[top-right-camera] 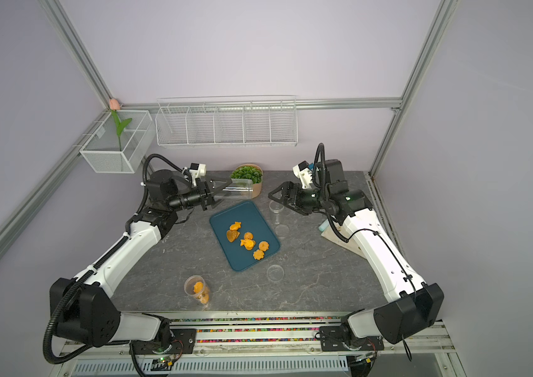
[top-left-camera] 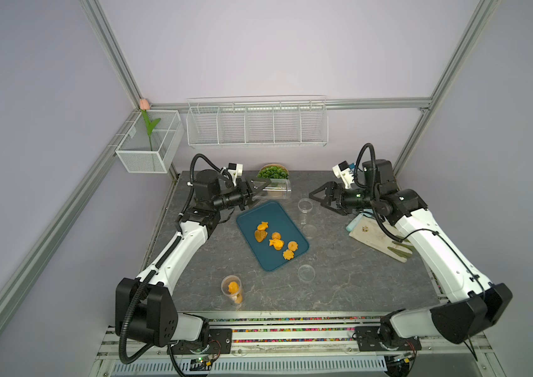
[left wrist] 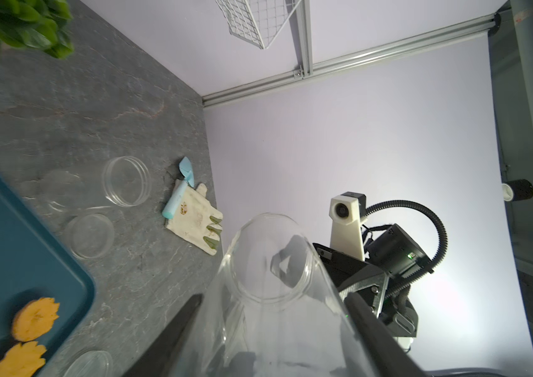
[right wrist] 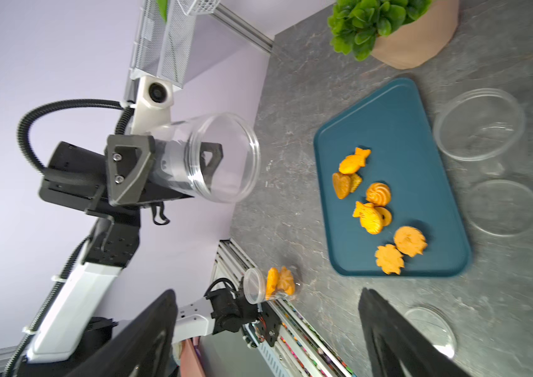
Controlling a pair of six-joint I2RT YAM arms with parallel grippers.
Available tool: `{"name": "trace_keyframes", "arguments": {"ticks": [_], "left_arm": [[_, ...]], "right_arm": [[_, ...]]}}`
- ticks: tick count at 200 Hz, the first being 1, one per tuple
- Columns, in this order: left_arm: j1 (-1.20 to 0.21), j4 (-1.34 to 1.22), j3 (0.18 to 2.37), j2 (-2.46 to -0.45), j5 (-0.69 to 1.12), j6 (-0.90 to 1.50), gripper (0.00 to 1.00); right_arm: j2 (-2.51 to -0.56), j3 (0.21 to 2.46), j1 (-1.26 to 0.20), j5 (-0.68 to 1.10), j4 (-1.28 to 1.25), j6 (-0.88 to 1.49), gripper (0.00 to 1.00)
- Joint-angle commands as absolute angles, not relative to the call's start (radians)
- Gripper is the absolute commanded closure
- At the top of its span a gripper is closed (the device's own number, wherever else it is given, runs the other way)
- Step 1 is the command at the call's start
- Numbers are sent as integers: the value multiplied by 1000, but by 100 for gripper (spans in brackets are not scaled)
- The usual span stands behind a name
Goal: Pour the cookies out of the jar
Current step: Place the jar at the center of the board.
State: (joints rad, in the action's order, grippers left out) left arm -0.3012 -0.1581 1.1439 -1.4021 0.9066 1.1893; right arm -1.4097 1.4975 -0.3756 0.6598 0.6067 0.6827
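Note:
My left gripper [top-left-camera: 258, 196] [left wrist: 271, 326] is shut on a clear jar [top-left-camera: 275, 192] [left wrist: 268, 261] [right wrist: 222, 156]. The jar is empty and held on its side above the far end of a teal tray [top-left-camera: 248, 218], mouth pointing right. Several orange-golden cookies [top-left-camera: 275, 240] [right wrist: 373, 209] lie loose on the tray. Towards the table's front stands a smaller clear jar [top-left-camera: 233, 290] [right wrist: 275, 284] with a few cookies inside. To the right of the tray my right gripper [top-left-camera: 319, 197] [right wrist: 268, 336] hovers open with nothing in it.
An empty clear cup [top-left-camera: 304, 207] and two clear lids [top-left-camera: 309, 230] [top-left-camera: 306, 272] sit right of the tray. A potted plant [top-left-camera: 273, 173] stands at the back. A cream glove [top-left-camera: 379, 240] and a blue spatula [left wrist: 178, 192] lie under my right arm.

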Motion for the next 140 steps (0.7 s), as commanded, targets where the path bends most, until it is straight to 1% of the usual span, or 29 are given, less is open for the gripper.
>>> {"name": "trace_keyframes", "arguments": {"ticks": [1,32,80,140], "left_arm": [[-309,-314,1137,-1386,921,1295,38],[-322,-426,1139,-1398,943,1381,38],[-333,-431,1131,-1392,968,1385,37],[-335,-472,1137,-1402,1014,1410,37]], "right_arm": [[-1407,1472,-372,761,448,792,11],[-1423,1474,-373,800,372,847,11],[-1432,1451,-379,837,223,940,11],[-1469,1463,-422,852,152,987,11]]}}
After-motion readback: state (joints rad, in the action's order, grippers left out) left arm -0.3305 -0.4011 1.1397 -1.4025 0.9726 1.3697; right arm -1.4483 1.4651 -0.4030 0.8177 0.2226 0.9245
